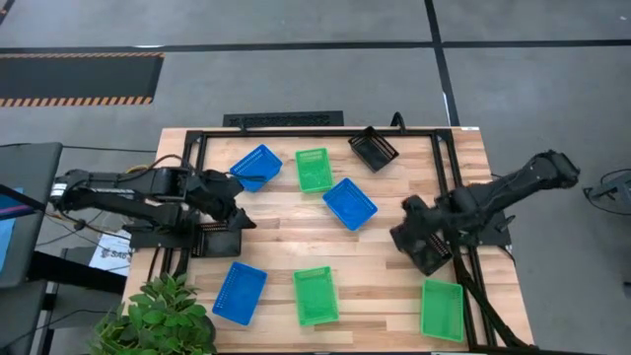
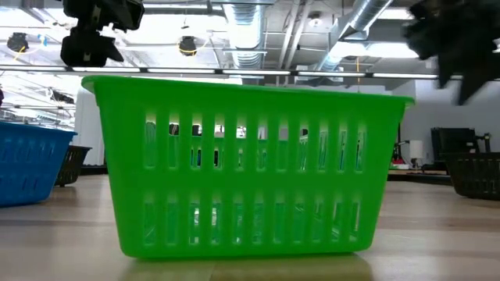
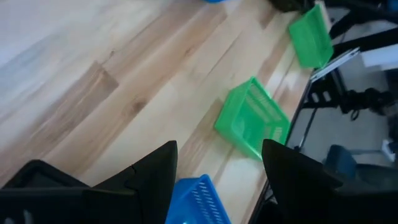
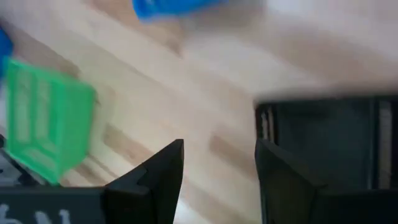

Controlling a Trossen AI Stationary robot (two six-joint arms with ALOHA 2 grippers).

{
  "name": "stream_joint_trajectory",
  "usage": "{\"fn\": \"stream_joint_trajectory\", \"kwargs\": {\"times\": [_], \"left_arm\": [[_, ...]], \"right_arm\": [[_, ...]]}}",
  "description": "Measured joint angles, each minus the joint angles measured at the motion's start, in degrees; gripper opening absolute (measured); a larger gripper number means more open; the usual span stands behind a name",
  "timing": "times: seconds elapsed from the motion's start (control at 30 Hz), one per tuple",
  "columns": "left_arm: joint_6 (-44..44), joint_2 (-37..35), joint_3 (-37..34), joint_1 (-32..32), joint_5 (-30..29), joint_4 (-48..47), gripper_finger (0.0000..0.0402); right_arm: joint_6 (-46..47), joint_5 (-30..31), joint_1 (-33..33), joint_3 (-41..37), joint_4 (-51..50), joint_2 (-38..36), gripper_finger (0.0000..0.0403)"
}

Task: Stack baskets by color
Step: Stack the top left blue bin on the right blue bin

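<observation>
Several baskets rest on their bottoms on the wooden table. At the far side are a blue basket (image 1: 255, 166), a green one (image 1: 314, 170), a black one (image 1: 374, 148) and a blue one (image 1: 349, 203). Along the near edge are a blue basket (image 1: 240, 292) and two green ones (image 1: 315, 295) (image 1: 442, 309). My left gripper (image 1: 237, 212) (image 3: 219, 149) hangs open above bare wood at the left. My right gripper (image 1: 414, 242) (image 4: 219, 146) hangs open at the right, beside another black basket (image 4: 323, 137).
A black metal frame (image 1: 296, 131) runs along the table's far and side edges. A potted plant (image 1: 158, 318) stands at the near left corner. Bare wood (image 1: 286, 232) lies between the far and near rows of baskets.
</observation>
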Motion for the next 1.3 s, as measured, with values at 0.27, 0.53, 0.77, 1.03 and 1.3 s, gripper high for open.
{"fn": "stream_joint_trajectory", "kwargs": {"times": [0.27,0.53,0.77,1.03,1.3], "left_arm": [[1.2,-2.25,0.09,5.97,-10.15,-5.32,0.0225],[9.41,2.0,0.09,11.53,-17.44,-9.27,0.0225],[11.46,4.58,0.09,19.12,-13.78,-9.17,0.0225],[12.79,-1.71,2.31,22.78,-9.4,-11.82,0.0225],[18.03,0.76,2.36,25.8,-28.22,-11.06,0.0215]], "right_arm": [[-21.08,-0.55,-16.68,0.04,11.53,4.06,0.0221],[-30.06,-3.77,-22.02,4.54,11.81,13.73,0.0221],[-38.2,-3.68,-21.98,19.51,11.6,24.66,0.0221],[-56.39,-3.55,-22.23,44.68,11.19,43.48,0.0221],[-60.72,-3.46,-20.34,61.86,2.38,55.26,0.0221]]}}
